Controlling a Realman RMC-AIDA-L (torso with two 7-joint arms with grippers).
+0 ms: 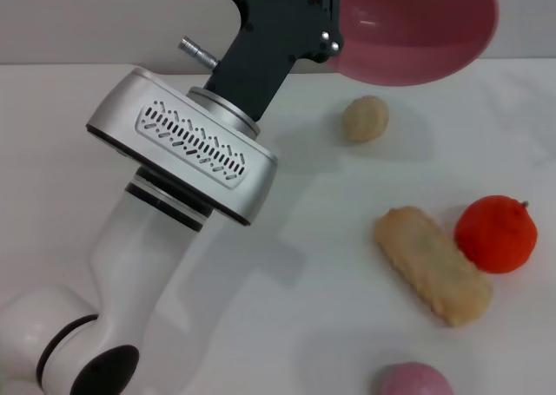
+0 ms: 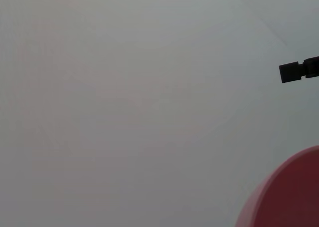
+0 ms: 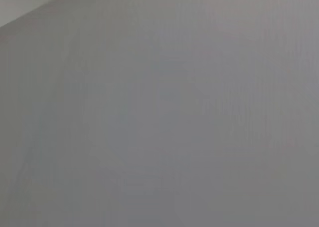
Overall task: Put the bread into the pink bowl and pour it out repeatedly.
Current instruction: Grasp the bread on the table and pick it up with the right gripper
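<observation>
The pink bowl [image 1: 417, 30] hangs tilted above the far side of the table, its opening turned toward me and nothing visible inside. My left gripper [image 1: 328, 26] is shut on the bowl's left rim. A curved piece of the bowl [image 2: 291, 197] also fills a corner of the left wrist view. The bread [image 1: 432, 265] lies on the white table [image 1: 304, 265] at the right, plain tan side up, well below and in front of the bowl. My right gripper is out of view; its wrist view shows only bare white surface.
A small round beige bun [image 1: 365, 118] sits just below the bowl. An orange fruit [image 1: 496, 233] touches the bread's far right side. A small pink rounded object [image 1: 414, 380] lies at the front edge. My left arm [image 1: 174, 204] crosses the table's left half.
</observation>
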